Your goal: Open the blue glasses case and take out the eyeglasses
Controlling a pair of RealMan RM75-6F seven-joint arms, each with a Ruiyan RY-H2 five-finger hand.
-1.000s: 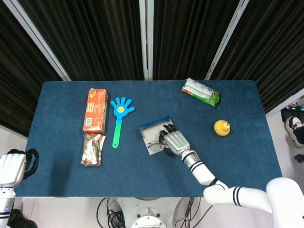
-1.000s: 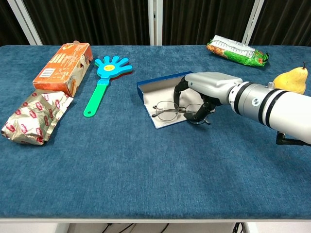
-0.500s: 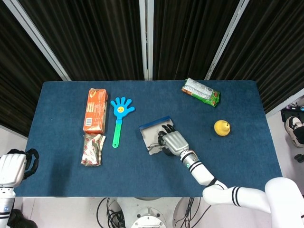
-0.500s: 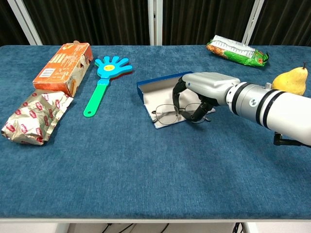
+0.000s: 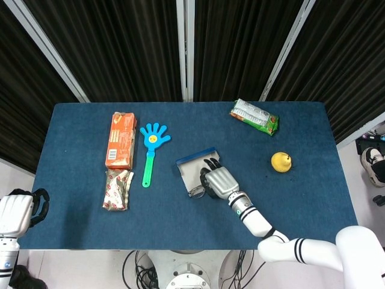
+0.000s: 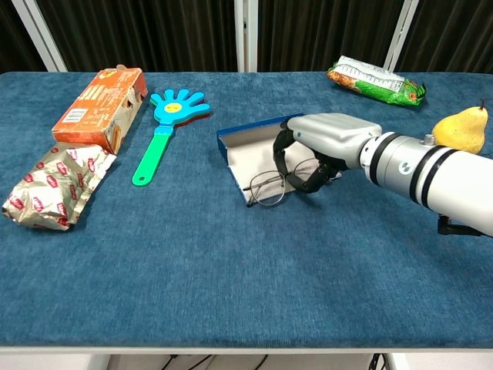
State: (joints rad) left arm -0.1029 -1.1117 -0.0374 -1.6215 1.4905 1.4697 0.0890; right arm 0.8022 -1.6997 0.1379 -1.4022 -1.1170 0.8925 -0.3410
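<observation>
Near the middle of the blue cloth-covered desk [image 6: 231, 285] we see the open blue glasses case [image 6: 245, 148] with its pale lining facing up and its blue lid edge toward the upper left. The thin wire-framed eyeglasses [image 6: 271, 187] lie across the case's lower edge, one lens hanging over onto the desk in the chest view. Our right hand [image 6: 323, 146] reaches in from the right of the frame, its black fingers [image 6: 286, 158] curled down around the right side of the eyeglasses, gripping the frame at the case. In the head view the same right hand [image 5: 220, 180] covers the lower right part of the case [image 5: 192, 165].

Our left hand [image 5: 18, 211] sits at the lower left corner of the head view, off the desk, fingers curled in and holding nothing.

At the upper left lie an orange cardboard box [image 6: 100, 106], a silvery crinkled snack packet [image 6: 52, 187] below it, and a blue hand-shaped plastic clapper with a green handle [image 6: 165, 127]. At the upper right rest a green and white snack bag [image 6: 374, 80] and a yellow pear [image 6: 460, 129].
</observation>
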